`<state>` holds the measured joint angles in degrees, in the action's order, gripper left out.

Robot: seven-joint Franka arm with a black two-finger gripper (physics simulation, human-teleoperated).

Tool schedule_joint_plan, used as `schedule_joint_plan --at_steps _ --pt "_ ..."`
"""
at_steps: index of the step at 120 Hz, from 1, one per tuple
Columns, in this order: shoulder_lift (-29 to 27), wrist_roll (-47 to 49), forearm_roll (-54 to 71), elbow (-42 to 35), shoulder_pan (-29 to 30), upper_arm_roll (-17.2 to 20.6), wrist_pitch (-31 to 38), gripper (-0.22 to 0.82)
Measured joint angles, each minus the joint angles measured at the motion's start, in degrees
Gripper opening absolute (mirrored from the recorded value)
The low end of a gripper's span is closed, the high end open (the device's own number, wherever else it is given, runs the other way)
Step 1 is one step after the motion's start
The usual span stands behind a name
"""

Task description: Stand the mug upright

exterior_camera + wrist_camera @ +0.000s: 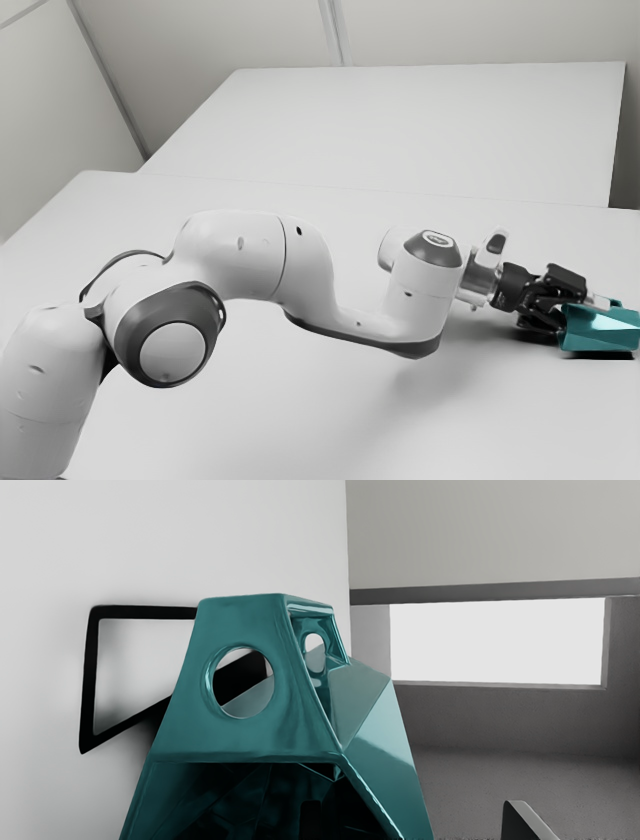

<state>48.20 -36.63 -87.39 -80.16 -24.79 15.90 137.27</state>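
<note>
The teal faceted mug (603, 330) lies on its side at the exterior view's right edge, partly cut off there. Against its near end is the black gripper (578, 312), reaching in sideways, low over the table. In the wrist view the mug (185, 730) turns its dark mouth toward my hand, with a round hole in the teal part beyond the mouth. The gripper (414, 814) stands open across one wall of the mug: one fingertip (310, 820) shows within the mouth, the other (525, 822) outside, with space between it and the wall.
The white table (300, 430) runs under the arm and mug, and a second white table (400, 120) stands behind it. A black angular outline (89, 680) shows beside the mug, against the white table surface. A grey wall (475, 530) with a bright opening lies beyond.
</note>
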Motion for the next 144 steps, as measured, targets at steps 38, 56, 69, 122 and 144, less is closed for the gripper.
schedule_joint_plan --at_steps 38,56,69,122,144 --pt "0.15 -2.63 -1.77 -0.14 -0.60 0.12 -0.32 -0.02" --pt "0.21 -3.79 -2.52 -0.04 -0.62 0.50 -0.21 -0.11" --pt "0.04 -4.39 -2.81 -0.06 -0.55 0.52 -0.11 -0.14" --pt "-10.53 0.02 22.29 -3.83 3.31 -0.27 -0.19 -0.17" --pt "-17.12 9.67 49.19 -5.95 7.51 -0.35 -6.63 -0.18"
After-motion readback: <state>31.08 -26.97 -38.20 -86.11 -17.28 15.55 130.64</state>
